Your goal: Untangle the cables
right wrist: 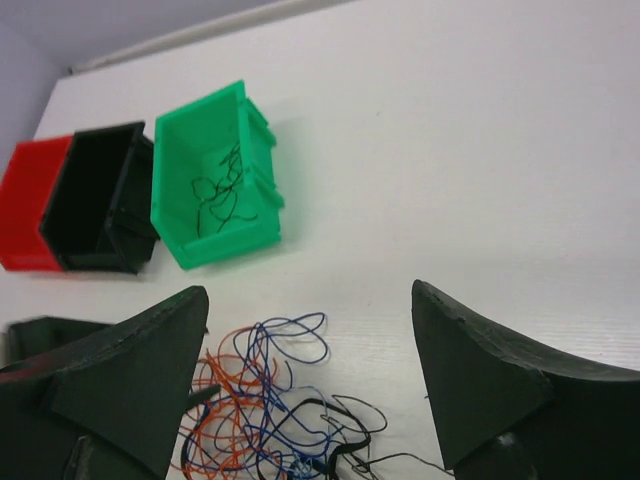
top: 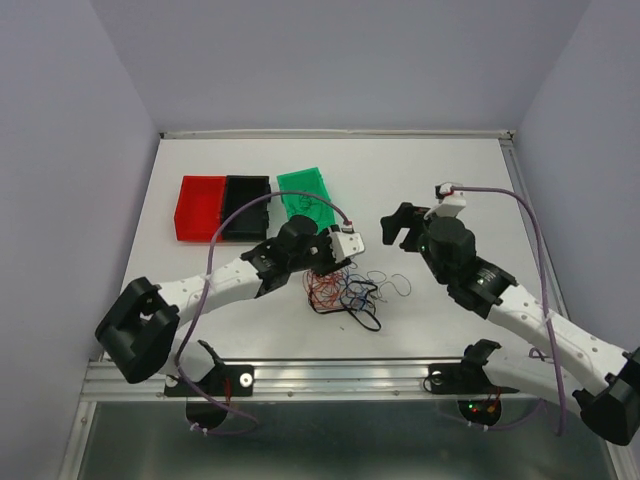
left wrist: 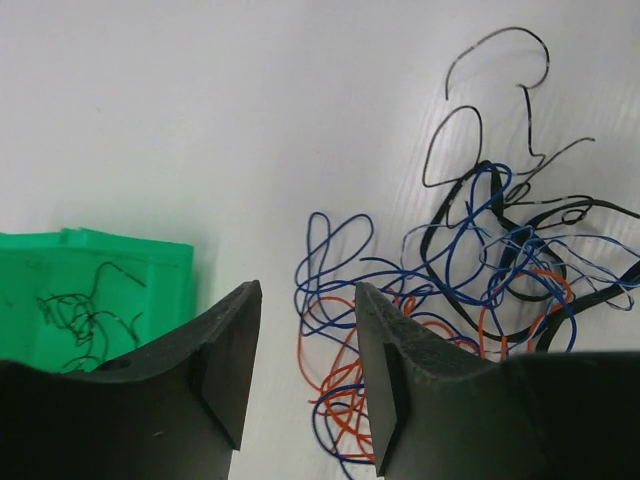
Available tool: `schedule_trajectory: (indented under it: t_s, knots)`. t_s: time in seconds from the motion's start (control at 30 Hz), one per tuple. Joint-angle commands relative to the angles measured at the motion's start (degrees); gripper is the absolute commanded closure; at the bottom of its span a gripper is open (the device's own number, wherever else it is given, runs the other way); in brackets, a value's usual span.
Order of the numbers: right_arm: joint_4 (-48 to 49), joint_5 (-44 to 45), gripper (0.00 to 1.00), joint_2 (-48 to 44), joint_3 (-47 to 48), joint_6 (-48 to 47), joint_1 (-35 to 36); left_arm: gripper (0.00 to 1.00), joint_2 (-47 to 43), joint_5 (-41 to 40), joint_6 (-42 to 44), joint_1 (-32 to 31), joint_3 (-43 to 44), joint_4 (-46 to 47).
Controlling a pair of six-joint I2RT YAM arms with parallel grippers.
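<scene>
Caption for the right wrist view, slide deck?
Open right gripper facing tangled thin red, blue and black wires; green plastic bin beyond.

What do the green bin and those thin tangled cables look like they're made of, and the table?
The green bin looks like moulded hard plastic: even colour, thin crisp walls, slight sheen. The cables look like fine plastic-coated wire in red, blue and black, holding springy loops; no core shows. The table is white and matte, possibly laminate or plastic board; the look leaves it open.
</scene>
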Motion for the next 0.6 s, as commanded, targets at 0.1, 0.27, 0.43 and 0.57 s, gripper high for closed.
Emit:
schedule_trajectory:
  t_s: [0.1,0.27,0.43,0.57]
  knots:
    - [2.49,13.16,0.12,-6.81,-3.47,3.67,-0.10,0.43,8.16,1.96,1.25,-5.66,4.30,-1.87]
    - [2.49,13.77,0.12,-8.13,-3.82,3.59,-0.10,0.42,8.88,3.89,1.60,-6.10,4.49,-2.76]
    - [2.49,13.33,0.12,-7.78,-3.74,3.59,-0.10,0.43,9.23,4.34,1.25,-6.10,5.18,-3.11]
    - [2.57,13.42,0.12,-7.87,-3.82,3.41,-0.01,0.43,4.49,1.52,0.99,-5.66,3.61,-1.62]
